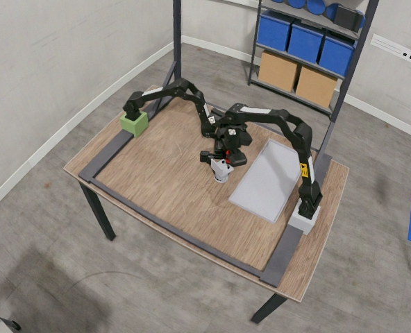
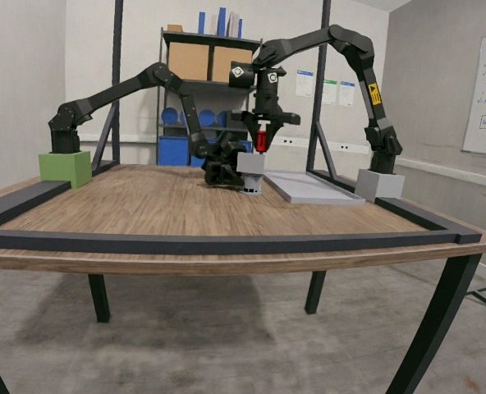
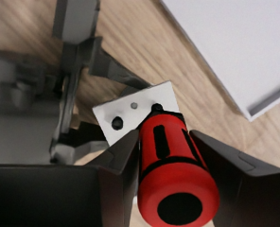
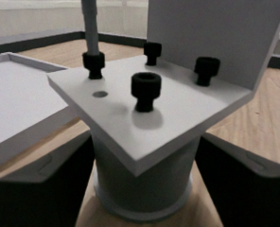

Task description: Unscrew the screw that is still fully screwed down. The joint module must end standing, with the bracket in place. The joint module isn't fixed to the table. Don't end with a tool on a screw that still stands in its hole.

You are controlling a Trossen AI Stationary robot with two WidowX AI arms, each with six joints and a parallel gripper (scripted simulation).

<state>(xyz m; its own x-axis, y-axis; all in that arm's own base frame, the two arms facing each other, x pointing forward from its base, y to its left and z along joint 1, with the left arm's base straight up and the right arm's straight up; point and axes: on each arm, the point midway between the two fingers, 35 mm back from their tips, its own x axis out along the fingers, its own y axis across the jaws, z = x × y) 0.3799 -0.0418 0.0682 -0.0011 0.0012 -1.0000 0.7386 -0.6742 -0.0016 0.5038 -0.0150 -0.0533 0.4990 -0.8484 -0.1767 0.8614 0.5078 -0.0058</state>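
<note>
The joint module stands upright with the grey bracket on top. My left gripper is shut on the red screwdriver, above the bracket. The screwdriver's shaft points down, its tip at the head of one black screw. A front screw, a back screw and a right screw show some shank under their heads. One small hole has no screw. My right gripper is low, shut on the module's body.
A shallow grey tray lies close beside the module. The two arms are close together, the left wrist above the right one. Dark frame bars run along the table's edges.
</note>
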